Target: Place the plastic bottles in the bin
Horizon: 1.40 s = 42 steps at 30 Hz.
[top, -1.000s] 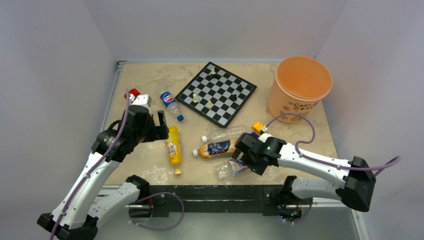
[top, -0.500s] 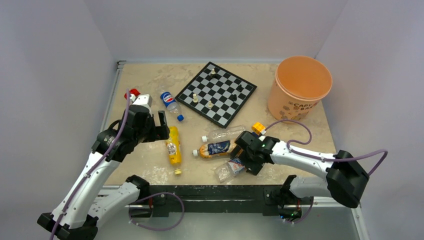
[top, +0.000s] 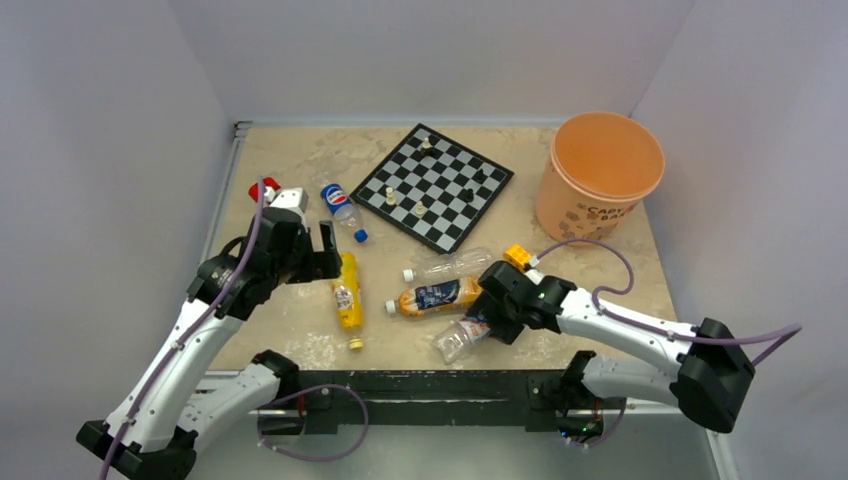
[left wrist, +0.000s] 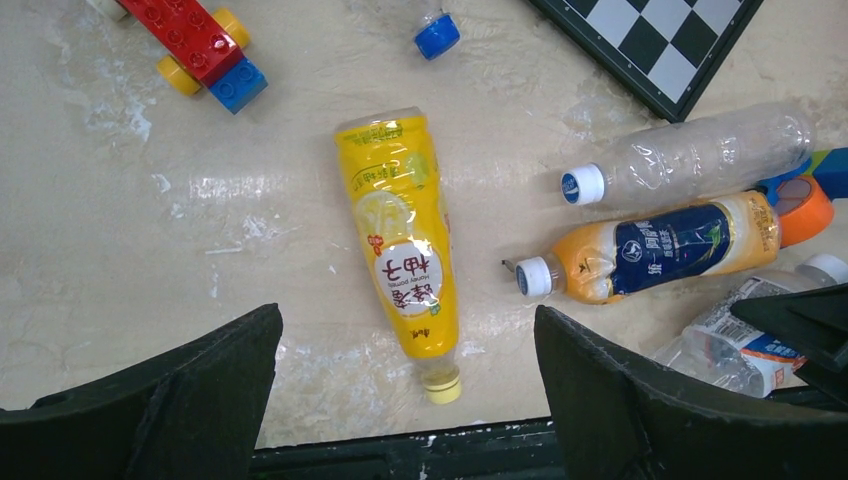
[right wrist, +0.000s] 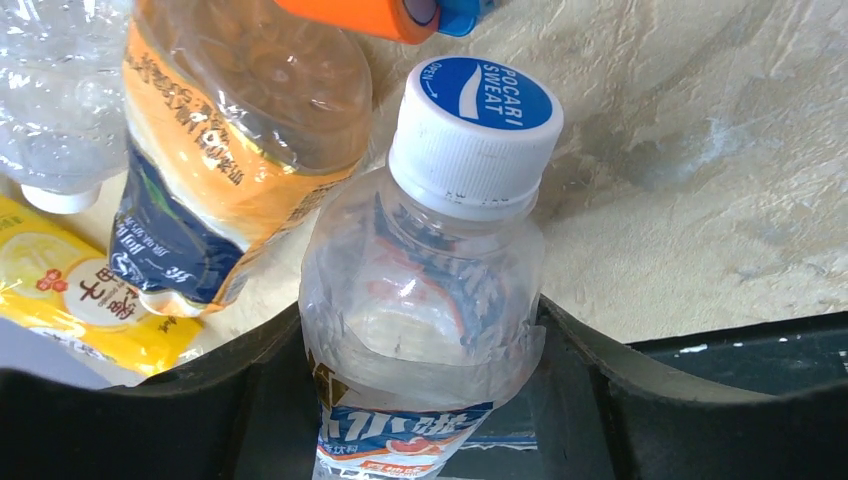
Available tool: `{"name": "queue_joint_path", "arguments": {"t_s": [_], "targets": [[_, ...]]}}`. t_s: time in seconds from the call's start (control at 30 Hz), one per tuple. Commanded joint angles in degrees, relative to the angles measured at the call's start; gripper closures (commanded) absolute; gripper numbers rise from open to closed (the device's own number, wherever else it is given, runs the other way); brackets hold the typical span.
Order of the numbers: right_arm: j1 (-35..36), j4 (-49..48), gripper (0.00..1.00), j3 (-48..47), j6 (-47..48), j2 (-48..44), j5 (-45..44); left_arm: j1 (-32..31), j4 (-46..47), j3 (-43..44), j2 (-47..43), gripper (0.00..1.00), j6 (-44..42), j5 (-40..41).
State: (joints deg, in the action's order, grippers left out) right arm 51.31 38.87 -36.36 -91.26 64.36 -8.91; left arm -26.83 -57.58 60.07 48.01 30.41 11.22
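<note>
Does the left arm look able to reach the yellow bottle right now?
Probably yes: the left gripper is open above the yellow bottle, which lies apart from the orange bottle, with nothing on top.

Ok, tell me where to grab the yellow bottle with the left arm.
Take the yellow bottle across its labelled middle, from straight above. It lies flat, cap toward the near edge, and nothing touches either long side, so open jaws can straddle the even-width body there.
</note>
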Motion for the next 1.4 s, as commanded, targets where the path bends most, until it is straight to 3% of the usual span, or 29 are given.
{"name": "queue_joint_path", "arguments": {"t_s": [0.0,0.2,0.37,0.5,0.6,0.77,0.9,1.1,1.17,1.2,1.27,1.37], "targets": [[2.41,4.61,0.45,-4.3,2.66,-3.49,-4.29,-0.23,1.79,0.22,0.29,0.0,-0.59,-0.32],[5.96,15.42,0.45,-23.75,12.69,-7.56,-18.33,-0.19,1.56,1.86,1.12,0.0,-0.06,-1.0],[5.58,10.97,0.49,-37.64,30.47,-7.64,-30.72,-0.16,0.99,2.03,1.88,0.0,0.83,-0.24],[2.48,10.16,0.51,-50.8,44.43,-2.19,-39.74,-0.15,-1.36,3.28,3.03,0.0,4.54,0.2],[-5.88,8.26,0.51,-58.28,54.92,1.76,-41.02,-0.15,-3.64,4.86,4.92,0.0,6.58,-0.32],[-22.55,-5.73,0.49,-59.18,69.82,2.63,-39.05,-0.11,-3.6,4.53,4.43,0.0,7.43,-0.16],[-35.46,-7.41,0.49,-64.04,72.88,7.2,-34.89,-0.15,-8.09,5.58,6.01,0.0,10.77,2.84],[-46.19,-9.2,0.48,-66.06,72.69,13.04,-29.48,-0.15,-8.89,2.61,6.59,0.0,14.83,0.65],[-47.17,-10.0,0.44,-65.48,73.33,15.53,-30.42,-0.12,-7.66,0.96,5.78,0.0,15.01,-0.46],[-47.3,-10.19,0.37,-65.13,73.62,16.51,-31.52,-0.16,-7.24,0.37,5.53,0.0,15.03,-0.77],[-47.37,-10.93,0.09,-64.53,74.7,18.15,-32.74,-0.15,-7.37,0.16,5.69,0.0,14.82,-0.9],[-47.42,-9.18,0.03,-65.99,75.09,20.06,-33.48,-0.15,-8.07,0.71,5.92,0.0,14.21,-0.77]]}}
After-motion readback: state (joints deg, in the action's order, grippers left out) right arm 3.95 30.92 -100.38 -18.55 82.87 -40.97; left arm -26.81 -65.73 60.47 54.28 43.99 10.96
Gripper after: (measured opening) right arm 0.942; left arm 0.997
